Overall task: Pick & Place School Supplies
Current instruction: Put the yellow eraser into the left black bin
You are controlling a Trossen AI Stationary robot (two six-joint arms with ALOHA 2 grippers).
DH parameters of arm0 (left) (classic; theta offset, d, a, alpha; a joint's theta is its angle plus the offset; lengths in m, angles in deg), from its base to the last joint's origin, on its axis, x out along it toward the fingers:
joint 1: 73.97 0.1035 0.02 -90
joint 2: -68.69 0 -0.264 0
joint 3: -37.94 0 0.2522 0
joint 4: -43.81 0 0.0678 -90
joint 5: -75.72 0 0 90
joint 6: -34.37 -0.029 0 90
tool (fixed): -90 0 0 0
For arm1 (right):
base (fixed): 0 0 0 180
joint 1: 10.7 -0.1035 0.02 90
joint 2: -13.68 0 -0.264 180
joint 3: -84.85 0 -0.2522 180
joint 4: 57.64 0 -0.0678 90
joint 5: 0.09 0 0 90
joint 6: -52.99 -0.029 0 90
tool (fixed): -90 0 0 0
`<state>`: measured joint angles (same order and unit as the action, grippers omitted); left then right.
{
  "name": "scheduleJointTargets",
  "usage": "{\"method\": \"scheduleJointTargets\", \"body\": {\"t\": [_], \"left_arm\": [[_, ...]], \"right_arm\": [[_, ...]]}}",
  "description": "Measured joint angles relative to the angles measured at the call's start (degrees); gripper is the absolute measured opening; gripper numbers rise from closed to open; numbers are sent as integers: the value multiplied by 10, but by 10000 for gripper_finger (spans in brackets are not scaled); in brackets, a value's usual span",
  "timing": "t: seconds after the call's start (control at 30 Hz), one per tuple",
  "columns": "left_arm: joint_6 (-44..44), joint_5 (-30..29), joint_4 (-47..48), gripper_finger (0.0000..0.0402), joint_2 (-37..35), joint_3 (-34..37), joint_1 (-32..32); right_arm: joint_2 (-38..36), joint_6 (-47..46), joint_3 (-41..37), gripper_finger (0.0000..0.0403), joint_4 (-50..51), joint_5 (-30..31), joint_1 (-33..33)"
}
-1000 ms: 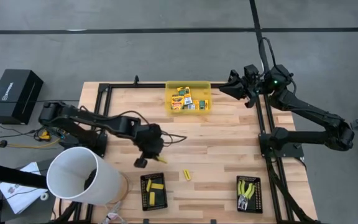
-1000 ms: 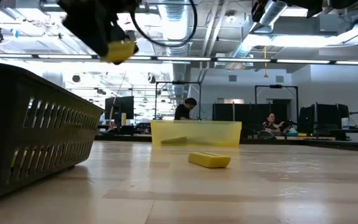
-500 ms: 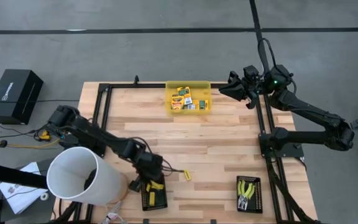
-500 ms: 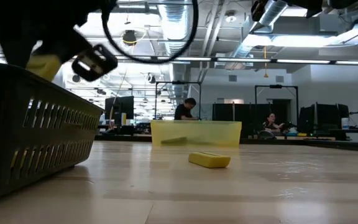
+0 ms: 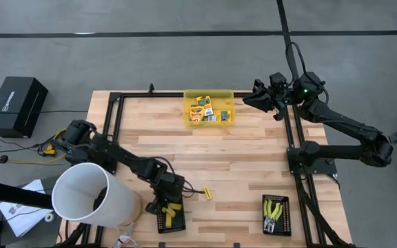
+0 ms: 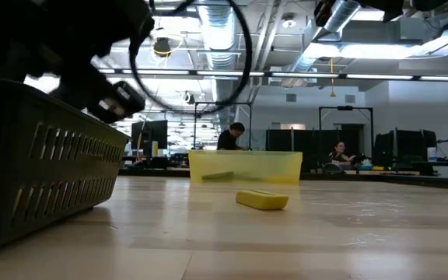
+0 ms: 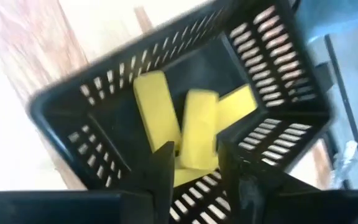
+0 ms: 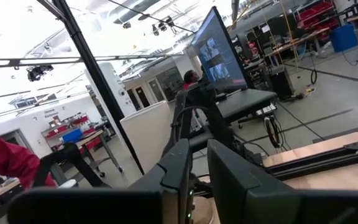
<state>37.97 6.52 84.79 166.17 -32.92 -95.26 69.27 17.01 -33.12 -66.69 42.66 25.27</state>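
My left gripper (image 7: pixel 196 165) hangs over the black tray (image 5: pixel 171 220) by the table's near edge, opening to let go of a short yellow stick (image 7: pixel 197 134). Two more yellow sticks (image 7: pixel 154 109) lie on the tray's floor beneath it. Another stick (image 5: pixel 207 194) lies flat on the bare wood to the tray's right, also seen as the stick (image 6: pixel 262 200) in the low view. Printed boxes (image 5: pixel 205 110) sit in the yellow bin (image 5: pixel 208 94). Two yellow-green-handled tools (image 5: pixel 275 209) lie in the right black tray. My right gripper (image 5: pixel 248 98) waits slightly open, raised at the far right. My left gripper is letting go of the yellow stick (image 7: pixel 199 155) between its two fingers (image 7: pixel 165 167), one on each long side. The fingers come from above, pointing down into the tray. The stick stands out beyond the fingertips over the other sticks; whether it touches them, I cannot tell.
A large white cylinder (image 5: pixel 92 196) stands at the near left corner, close beside the left arm. A black box (image 5: pixel 18 103) sits off the table's left. The black tray's slotted wall (image 6: pixel 45 179) fills the low view's left. People sit in the room behind.
My left gripper has carried the yellow stick from the table's middle toward the near edge and down, stopping over the black tray, where its fingers now point into it. In the low view the stick has dropped behind the tray's wall.
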Motion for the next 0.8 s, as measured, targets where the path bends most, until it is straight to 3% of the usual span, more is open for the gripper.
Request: {"method": "scheduleJointTargets", "body": {"t": [0.2, 0.37, 0.5, 0.67, 0.8], "left_arm": [[21, -16, -3, 142, -64, 0, 22], [32, -81, -24, 138, -110, 0, 67], [47, -96, -82, 102, -109, 0, 124], [58, -125, -214, 15, -78, 0, 186], [76, -121, -279, 6, -37, -1, 221]], "right_arm": [[0, 4, 0, 52, -3, -6, 0], [0, 26, 0, 52, -10, 0, 0], [0, 34, 0, 52, -21, 23, 0], [0, 35, 0, 52, -31, 25, 2], [0, 30, 0, 52, -31, 28, 2]]}}
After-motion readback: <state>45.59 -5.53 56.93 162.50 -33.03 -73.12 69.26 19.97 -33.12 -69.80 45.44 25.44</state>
